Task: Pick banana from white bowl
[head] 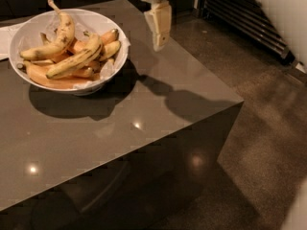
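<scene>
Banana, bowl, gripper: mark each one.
banana [76,60]: camera view, middle of its long speckled side.
bowl [93,22]: camera view, far inner wall.
gripper [158,42]: camera view, lower end, above the table [96,143], right of the bowl.

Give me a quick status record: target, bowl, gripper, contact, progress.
target: banana, speckled, lying diagonally atop other bananas
container: white bowl, on the grey table, far left
gripper: gripper above the table, right of the white bowl, pointing down
contact: none with white bowl or banana
progress: banana not yet picked
</scene>
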Tool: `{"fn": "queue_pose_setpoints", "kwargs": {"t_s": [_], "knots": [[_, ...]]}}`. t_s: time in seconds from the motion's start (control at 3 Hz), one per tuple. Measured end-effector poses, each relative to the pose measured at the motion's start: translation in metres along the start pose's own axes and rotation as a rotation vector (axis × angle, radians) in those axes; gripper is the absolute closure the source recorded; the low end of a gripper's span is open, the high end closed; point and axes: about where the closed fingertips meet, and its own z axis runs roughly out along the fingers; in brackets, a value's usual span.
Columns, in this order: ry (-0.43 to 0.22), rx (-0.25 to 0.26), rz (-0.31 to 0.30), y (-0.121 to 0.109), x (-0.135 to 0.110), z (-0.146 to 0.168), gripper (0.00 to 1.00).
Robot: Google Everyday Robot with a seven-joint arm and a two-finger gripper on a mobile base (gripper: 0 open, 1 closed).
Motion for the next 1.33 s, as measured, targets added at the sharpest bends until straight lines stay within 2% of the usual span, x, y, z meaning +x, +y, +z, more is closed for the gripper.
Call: {"fn": "queue_pose_setpoints", "kwargs": {"t_s": [0.33, 0.67, 1.33], "knots": [[-0.033, -0.023, -0.045, -0.016, -0.004, 0.014, 0.04], [-0.063, -0.062, -0.097, -0.026, -0.013, 0.031, 0.18], [-0.125, -0.118, -0.16, -0.037, -0.028, 0.059, 0.21]]}}
